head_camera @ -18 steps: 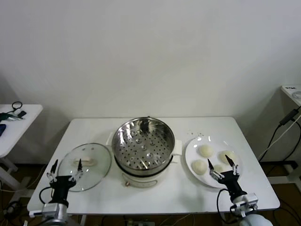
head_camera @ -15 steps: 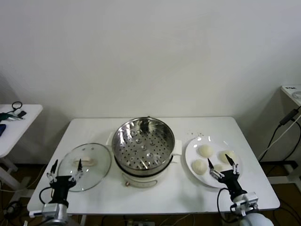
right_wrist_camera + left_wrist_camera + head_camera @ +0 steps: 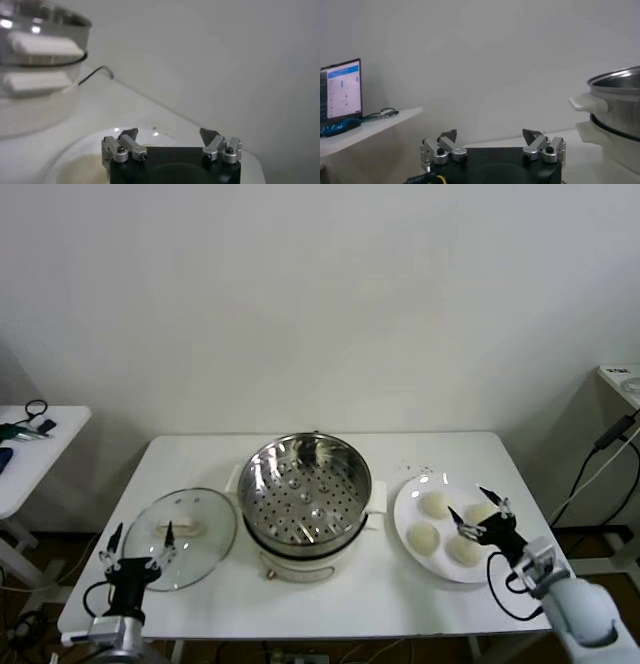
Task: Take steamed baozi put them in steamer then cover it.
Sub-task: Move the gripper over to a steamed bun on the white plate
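With four baozi [image 3: 437, 505] on the white plate [image 3: 408, 509] just below my spread-fingered right tool [image 3: 482, 511], I would centre over one bun, descend gently, pinch lightly; the steamer [image 3: 304, 487] stands empty beyond, my left tool [image 3: 139, 541] parked unclenched beside the lid [image 3: 182, 536].

**A:** How is the scene lit?

**B:** Evenly and brightly, a soft light from above. The shiny round stainless-steel steamer basket [image 3: 305, 489] carries white glare spots on its inner wall, and the flat white round plate [image 3: 440, 484] shows small highlights just beyond the right gripper [image 3: 478, 511].

**A:** Any shadows or blur?

**B:** Only faint shadows under the steamer. In the right wrist view the steamer [image 3: 40, 35] is soft and out of focus; the left wrist view looks hazy and low in contrast.
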